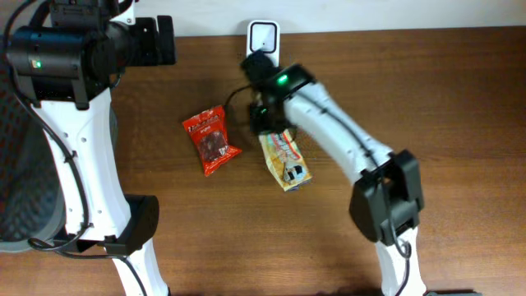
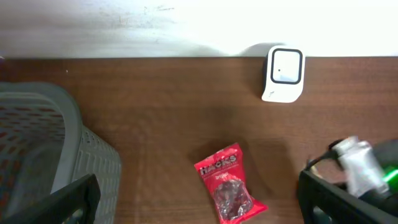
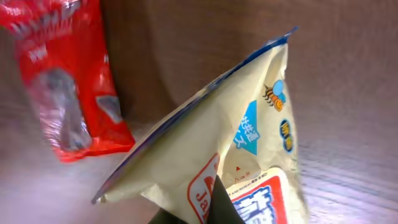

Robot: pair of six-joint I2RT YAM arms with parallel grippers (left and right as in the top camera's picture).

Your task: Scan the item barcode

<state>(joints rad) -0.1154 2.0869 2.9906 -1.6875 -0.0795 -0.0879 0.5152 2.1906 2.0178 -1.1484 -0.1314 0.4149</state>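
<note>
Right hand (image 1: pixel 272 130) clenched on the cream snack packet (image 1: pixel 286 161), near the middle of the worktop (image 1: pixel 460 99).
The hand pinches the packet at its 12 o'clock end, and the right wrist view shows the foil tented up there. A red snack packet (image 1: pixel 212 140) lies flat near it at 9 o'clock, not touching. The white scanner (image 1: pixel 263 37) stands at 12 o'clock by the worktop's far edge. At 10 o'clock the left hand (image 1: pixel 168 39) is released, fingers spread wide on nothing. A grey basket (image 1: pixel 25 173) sits at the far 9 o'clock edge.
</note>
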